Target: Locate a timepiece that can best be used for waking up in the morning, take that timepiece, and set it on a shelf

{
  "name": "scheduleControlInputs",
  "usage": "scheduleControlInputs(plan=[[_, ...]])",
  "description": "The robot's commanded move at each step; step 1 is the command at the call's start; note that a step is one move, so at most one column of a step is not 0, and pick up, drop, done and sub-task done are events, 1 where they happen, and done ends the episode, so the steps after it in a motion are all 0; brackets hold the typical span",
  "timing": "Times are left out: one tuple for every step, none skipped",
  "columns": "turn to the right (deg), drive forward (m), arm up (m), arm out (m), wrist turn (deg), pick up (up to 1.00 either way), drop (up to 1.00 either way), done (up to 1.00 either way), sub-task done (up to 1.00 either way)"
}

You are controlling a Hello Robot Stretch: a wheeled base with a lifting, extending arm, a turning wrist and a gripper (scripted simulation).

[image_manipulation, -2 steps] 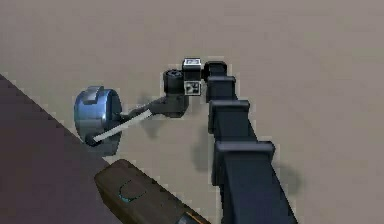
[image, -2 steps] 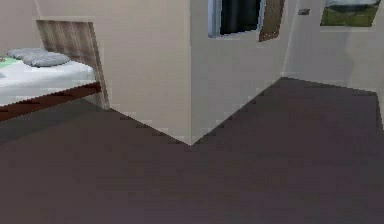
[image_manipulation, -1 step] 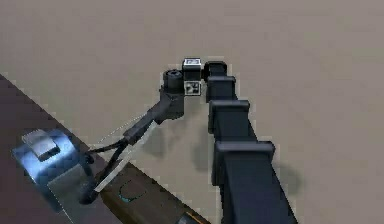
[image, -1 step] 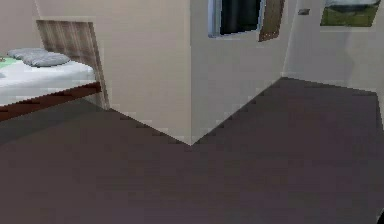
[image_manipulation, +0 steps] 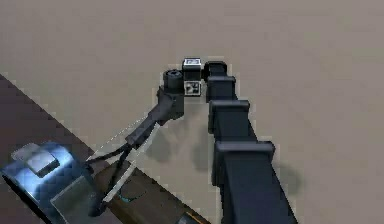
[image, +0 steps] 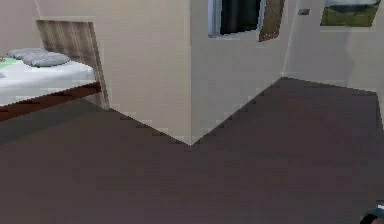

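Hand (image_manipulation: 98,180) slanting down off the arm (image_manipulation: 240,165), holding a blue round clock (image_manipulation: 40,180) at its fingertips, clear of the dark floor (image_manipulation: 15,115) beneath; beige wall (image_manipulation: 260,40) beyond the hand.

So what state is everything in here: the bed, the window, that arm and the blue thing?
Bed: made, grey pillow lying flat at its head.
Window: pane dark; whether it is shut cannot be told.
Arm: extended outward.
Gripper: far end at the blue round thing; it holds it.
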Motion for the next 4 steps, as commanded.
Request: scheduleControlInputs(plan=[[0.0,0.0,0.0,-0.26,0.0,0.0,0.0,0.0,0.0],[-45.0,0.0,0.0,0.0,0.0,0.0,0.0,0.0,0.0],[0.0,0.15,0.0,0.0,0.0,0.0,0.0,0.0,0.0],[-45.0,0.0,0.0,0.0,0.0,0.0,0.0,0.0,0.0]])
